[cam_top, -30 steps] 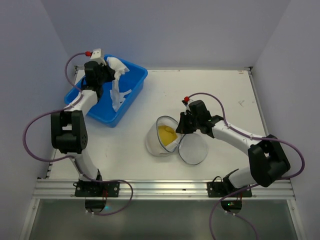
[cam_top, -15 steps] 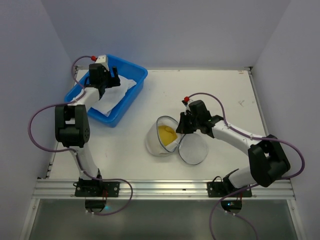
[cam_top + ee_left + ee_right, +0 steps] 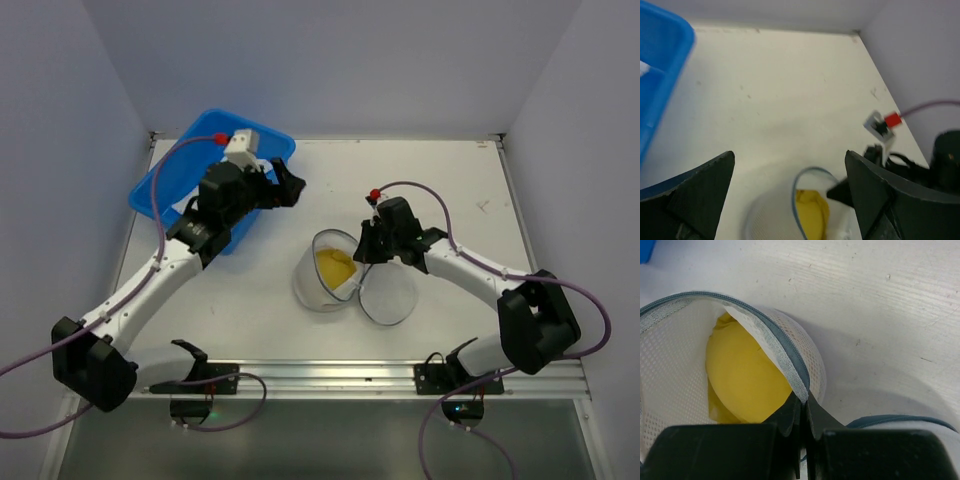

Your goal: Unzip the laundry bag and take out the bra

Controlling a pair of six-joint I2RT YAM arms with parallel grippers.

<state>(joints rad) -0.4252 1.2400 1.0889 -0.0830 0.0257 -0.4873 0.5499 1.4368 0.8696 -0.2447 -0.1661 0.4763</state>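
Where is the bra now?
Top view: the bra lies inside the open laundry bag near the middle of the table, beside the right end effector, which pinches the bag's rim.

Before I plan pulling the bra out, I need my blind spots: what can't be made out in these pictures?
- Bra: in the right wrist view, its lower part is hidden behind the right fingers and the laundry bag wall.
- Zipper pull: not seen in any view; the right fingers cover the pinched rim.
- Blue tub contents: the left arm mostly covers them in the top view; the left wrist view cuts the tub off at its left edge.
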